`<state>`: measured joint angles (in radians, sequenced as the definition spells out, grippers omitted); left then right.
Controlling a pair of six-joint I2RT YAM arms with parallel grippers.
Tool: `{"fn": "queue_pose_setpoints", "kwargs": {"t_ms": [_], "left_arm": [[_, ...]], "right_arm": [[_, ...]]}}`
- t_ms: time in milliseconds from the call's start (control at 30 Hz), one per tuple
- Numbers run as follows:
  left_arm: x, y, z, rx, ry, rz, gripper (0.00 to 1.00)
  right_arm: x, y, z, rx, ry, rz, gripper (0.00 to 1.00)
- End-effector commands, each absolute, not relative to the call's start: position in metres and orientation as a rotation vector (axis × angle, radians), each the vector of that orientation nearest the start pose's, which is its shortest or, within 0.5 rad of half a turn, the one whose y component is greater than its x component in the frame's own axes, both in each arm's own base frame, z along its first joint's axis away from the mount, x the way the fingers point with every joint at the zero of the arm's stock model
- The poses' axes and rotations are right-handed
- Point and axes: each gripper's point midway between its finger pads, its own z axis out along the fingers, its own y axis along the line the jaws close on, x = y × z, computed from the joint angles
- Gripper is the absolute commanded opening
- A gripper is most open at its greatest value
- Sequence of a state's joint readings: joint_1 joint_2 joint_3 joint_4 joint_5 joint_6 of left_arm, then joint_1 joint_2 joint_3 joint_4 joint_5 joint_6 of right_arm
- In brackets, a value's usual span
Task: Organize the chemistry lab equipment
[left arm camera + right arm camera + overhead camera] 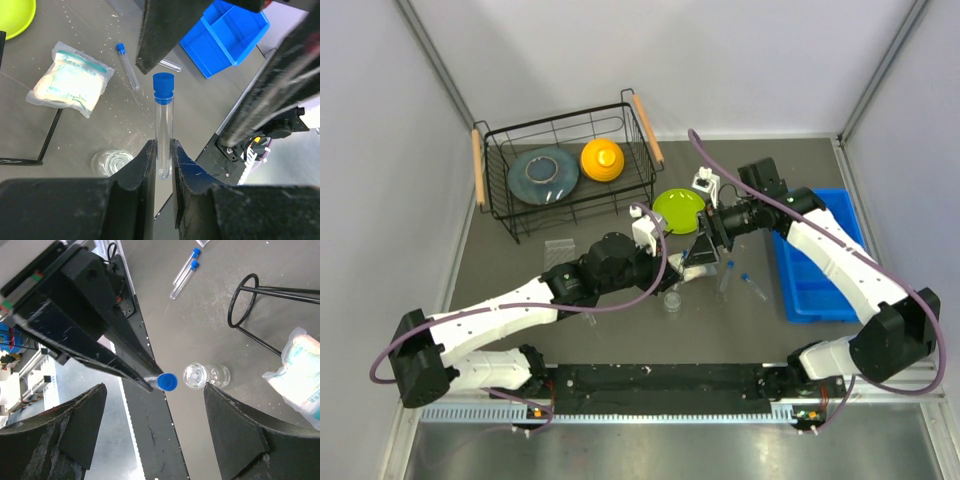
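My left gripper is shut on the lower end of a clear blue-capped test tube and holds it upright above the table. My right gripper is open, its jaws set wide on either side of that tube's blue cap, not touching it. In the top view the two grippers meet at mid-table, left and right. Two more tubes lie on the table. A crinkly packet, a tiny round dish and the black wire stand lie below. The clear rack sits further left.
A black wire basket at the back left holds a grey plate and an orange bowl. A lime-green plate lies behind the grippers. A blue bin stands at the right.
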<state>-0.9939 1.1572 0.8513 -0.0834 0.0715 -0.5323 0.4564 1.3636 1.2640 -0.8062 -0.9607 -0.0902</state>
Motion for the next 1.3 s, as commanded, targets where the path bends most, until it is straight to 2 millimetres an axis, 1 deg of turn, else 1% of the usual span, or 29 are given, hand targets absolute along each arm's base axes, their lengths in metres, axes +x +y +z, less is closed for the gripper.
{"fn": "queue_pose_setpoints", "kwargs": {"t_ms": [0,167,333,400,633,733,833,867,933,1033,1067,1167,1233,1267], "left_arm": [[0.180,-0.353,0.247,0.541,1.936,-1.122,0.15],[0.179,-0.354,0.245,0.543,1.941,-1.121,0.15],[0.181,-0.353,0.243,0.534,1.943,-1.107,0.15],[0.182,-0.353,0.243,0.530,1.942,-1.103,0.15],[0.183,-0.351,0.244,0.521,1.939,-1.095,0.15],[0.183,-0.351,0.244,0.520,1.936,-1.093,0.15],[0.184,-0.349,0.246,0.516,1.931,-1.090,0.15],[0.184,-0.349,0.246,0.515,1.930,-1.087,0.15],[0.185,-0.348,0.246,0.512,1.928,-1.081,0.15],[0.185,-0.347,0.249,0.509,1.918,-1.077,0.15],[0.185,-0.346,0.249,0.509,1.915,-1.076,0.16],[0.186,-0.344,0.249,0.510,1.913,-1.064,0.16],[0.187,-0.343,0.249,0.516,1.909,-1.053,0.16],[0.186,-0.342,0.247,0.523,1.910,-1.047,0.18]], "right_arm": [[0.209,0.266,0.253,-1.030,2.105,1.343,0.77],[0.210,0.269,0.251,-1.017,2.118,1.375,0.68],[0.208,0.272,0.250,-1.019,2.121,1.389,0.62],[0.206,0.273,0.250,-1.020,2.124,1.400,0.57],[0.204,0.274,0.245,-1.026,2.137,1.402,0.52],[0.204,0.275,0.245,-1.029,2.139,1.402,0.47],[0.202,0.277,0.243,-1.036,2.142,1.408,0.40],[0.202,0.277,0.243,-1.035,2.143,1.409,0.36],[0.201,0.278,0.242,-1.041,2.146,1.411,0.34],[0.200,0.279,0.243,-1.049,2.141,1.419,0.26],[0.200,0.280,0.243,-1.051,2.141,1.419,0.21],[0.200,0.280,0.244,-1.054,2.134,1.419,0.10],[0.199,0.281,0.246,-1.059,2.124,1.429,0.07],[0.199,0.281,0.247,-1.064,2.120,1.432,0.06]]}}
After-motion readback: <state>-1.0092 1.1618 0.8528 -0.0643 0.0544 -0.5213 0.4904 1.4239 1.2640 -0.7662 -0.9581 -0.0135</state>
